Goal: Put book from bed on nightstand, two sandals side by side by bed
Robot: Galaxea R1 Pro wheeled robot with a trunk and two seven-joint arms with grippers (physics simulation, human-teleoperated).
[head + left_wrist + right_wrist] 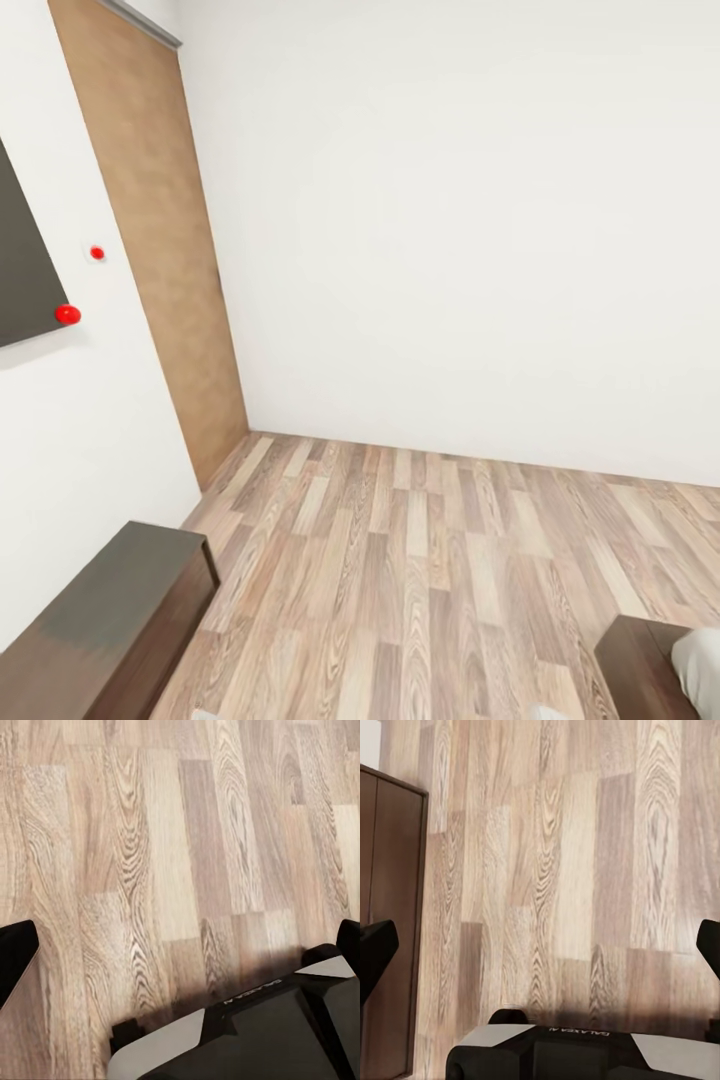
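Observation:
A corner of the bed [640,670], dark-brown frame with a light-grey mattress [700,665], reaches into the head view at the lower right. The book, the two sandals and the nightstands are out of view. My left gripper [180,945] hangs open over bare wood-plank floor, one black fingertip [15,956] at each side of its view. My right gripper [540,949] is open too, above floor planks, with a dark-brown wooden surface [390,907] beside it.
A long low dark-brown cabinet [100,630] stands against the left wall under a dark panel [20,260]. A brown door [160,250] sits near the room's corner. Wood-plank floor [430,560] stretches ahead to white walls. My own base [247,1035] shows below both grippers.

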